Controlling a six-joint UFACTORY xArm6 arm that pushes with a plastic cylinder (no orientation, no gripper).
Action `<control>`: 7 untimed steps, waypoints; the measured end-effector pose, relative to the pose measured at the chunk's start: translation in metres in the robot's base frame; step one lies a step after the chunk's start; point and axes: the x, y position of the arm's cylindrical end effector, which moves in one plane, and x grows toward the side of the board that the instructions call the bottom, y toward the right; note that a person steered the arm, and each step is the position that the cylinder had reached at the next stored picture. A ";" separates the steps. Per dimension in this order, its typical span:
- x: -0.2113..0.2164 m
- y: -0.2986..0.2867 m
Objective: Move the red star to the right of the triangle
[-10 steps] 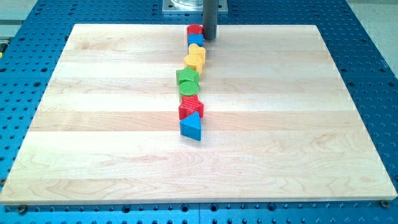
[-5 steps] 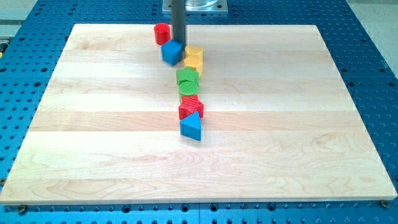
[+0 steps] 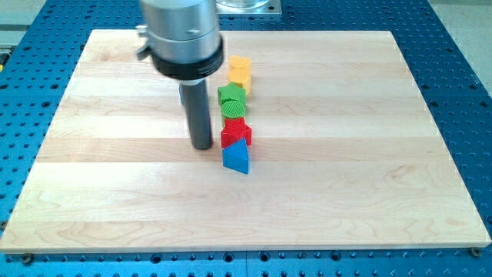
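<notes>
My tip (image 3: 202, 146) just left of red star (image 3: 235, 133), above blue triangle (image 3: 237, 158)

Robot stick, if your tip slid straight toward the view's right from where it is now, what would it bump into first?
Probably the red star. My tip sits just to the view's left of it, with a small gap between. The blue triangle lies slightly lower, so I might clip that too; depth is hard to judge.

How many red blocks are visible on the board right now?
1: the red star, in the column's lower part, touching the blue triangle below it, just right of my tip. The arm's body may hide others near the view's top left.
</notes>
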 end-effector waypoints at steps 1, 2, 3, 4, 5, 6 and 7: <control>-0.014 0.040; -0.013 0.065; -0.027 0.096; -0.011 0.114; -0.005 0.147; -0.004 0.216; 0.030 0.173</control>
